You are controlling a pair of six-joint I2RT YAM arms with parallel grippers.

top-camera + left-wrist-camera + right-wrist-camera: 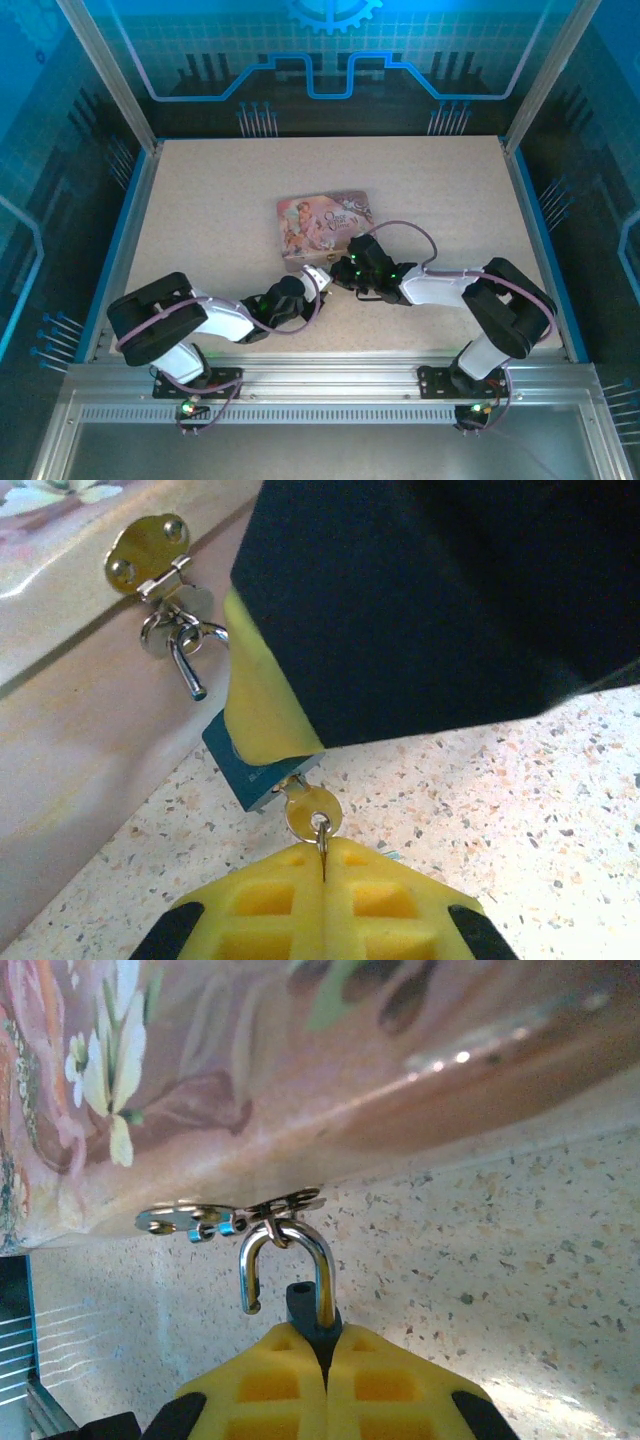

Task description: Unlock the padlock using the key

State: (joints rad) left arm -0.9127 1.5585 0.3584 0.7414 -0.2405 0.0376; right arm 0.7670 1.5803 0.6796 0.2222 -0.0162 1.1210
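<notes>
The left hand is pinched narrow, its yellow fingers pressed together on the small wire ring at the head of the key. The key's blade points away from the hand and sits in the underside of the padlock, whose blue-grey body is tilted just above the tabletop. A yellow finger of the right hand lies against the padlock's side, with the black bulk of that hand behind it. In the right wrist view, the right hand is closed on the padlock, gripping the dark body between its two yellow pads so that only the body's top shows above them. The shackle rises from the body. One leg goes into it beside the fingers, and the other leg ends free in the air, clear of the empty hole in the top. The shackle's curve is hooked through the metal hasp on the front of the pink tin. From the left wrist, the loose shackle end hangs down below the brass hasp plate. From above, both hands meet tip to tip at the near edge of the tin, which lies flat near the middle of the speckled tabletop.
</notes>
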